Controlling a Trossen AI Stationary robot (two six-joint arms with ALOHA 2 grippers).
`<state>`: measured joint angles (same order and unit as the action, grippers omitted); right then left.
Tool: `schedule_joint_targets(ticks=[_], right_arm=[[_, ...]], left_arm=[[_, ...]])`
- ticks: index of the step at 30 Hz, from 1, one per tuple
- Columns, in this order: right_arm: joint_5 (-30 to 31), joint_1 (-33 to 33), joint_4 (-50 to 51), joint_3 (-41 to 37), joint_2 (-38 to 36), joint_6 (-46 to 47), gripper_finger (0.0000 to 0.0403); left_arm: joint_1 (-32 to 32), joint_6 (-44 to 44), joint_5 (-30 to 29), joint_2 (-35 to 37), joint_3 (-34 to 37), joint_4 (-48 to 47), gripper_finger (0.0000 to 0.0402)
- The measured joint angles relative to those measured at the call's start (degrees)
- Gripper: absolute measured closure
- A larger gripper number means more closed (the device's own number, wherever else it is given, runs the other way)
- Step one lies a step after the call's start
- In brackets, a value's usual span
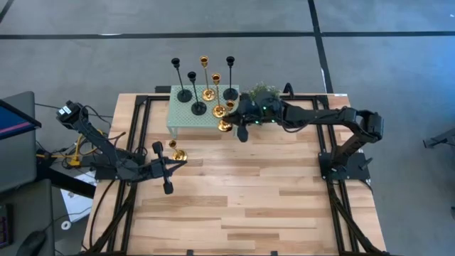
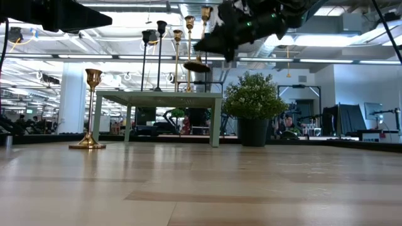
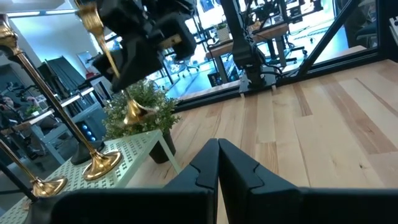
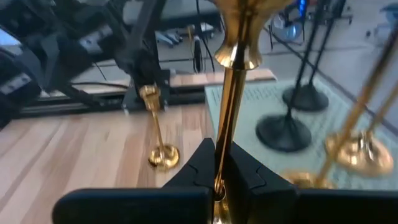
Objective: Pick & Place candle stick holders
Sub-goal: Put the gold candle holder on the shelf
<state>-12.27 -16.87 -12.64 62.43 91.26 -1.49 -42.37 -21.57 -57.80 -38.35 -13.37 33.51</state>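
Observation:
A mint-green little table (image 1: 186,117) at the far middle carries three black holders (image 1: 198,108) and two gold holders (image 1: 208,94) standing on their round bases. My right gripper (image 1: 236,119) is shut on a third gold holder (image 2: 196,63) at the little table's right end, lifted above its top. Another gold holder (image 1: 176,151) stands upright on the wooden table; it also shows in the low view (image 2: 88,110). My left gripper (image 1: 183,163) is shut and empty, just near-side of that holder. My right gripper pinches the gold holder's thin stem (image 4: 222,146) between its two fingers, below the knob under the cup. The fingers come roughly level from the table's right and lie across the stem. The holder is lifted clear, nearly upright, its base (image 2: 196,66) above the little table's top.
A bushy potted plant (image 1: 263,92) stands right of the little table, under my right arm. The wooden table's near half (image 1: 242,206) is bare. Black frame rails (image 1: 131,121) run along both sides.

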Motion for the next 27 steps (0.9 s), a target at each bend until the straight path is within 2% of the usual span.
schedule_joint_targets(ticks=[4, 10, 14, 17, 27], right_arm=[[-1.32, 1.12, 4.49, 4.79, 3.02, -1.45, 0.0402], [-1.38, 2.00, 7.25, 13.54, 11.49, -3.61, 0.0402], [-1.36, 1.18, 8.33, 17.59, 13.60, -3.59, 0.0402], [-1.05, 0.82, 11.41, 18.50, 14.02, -3.59, 0.0402], [-0.33, 0.93, 10.51, 18.76, 14.54, -4.88, 0.0402]], left_arm=[[0.00, 0.00, -0.02, 0.00, 0.00, 0.02, 0.0394], [-0.04, -0.01, 0.00, 0.02, 0.01, 0.33, 0.0394], [-0.04, -0.01, 0.00, 0.04, 0.02, 0.42, 0.0394], [-0.04, 0.01, 0.00, 0.04, 0.02, 0.42, 0.0394], [-0.03, -0.47, 0.42, 0.06, 0.02, 0.45, 0.0394]])
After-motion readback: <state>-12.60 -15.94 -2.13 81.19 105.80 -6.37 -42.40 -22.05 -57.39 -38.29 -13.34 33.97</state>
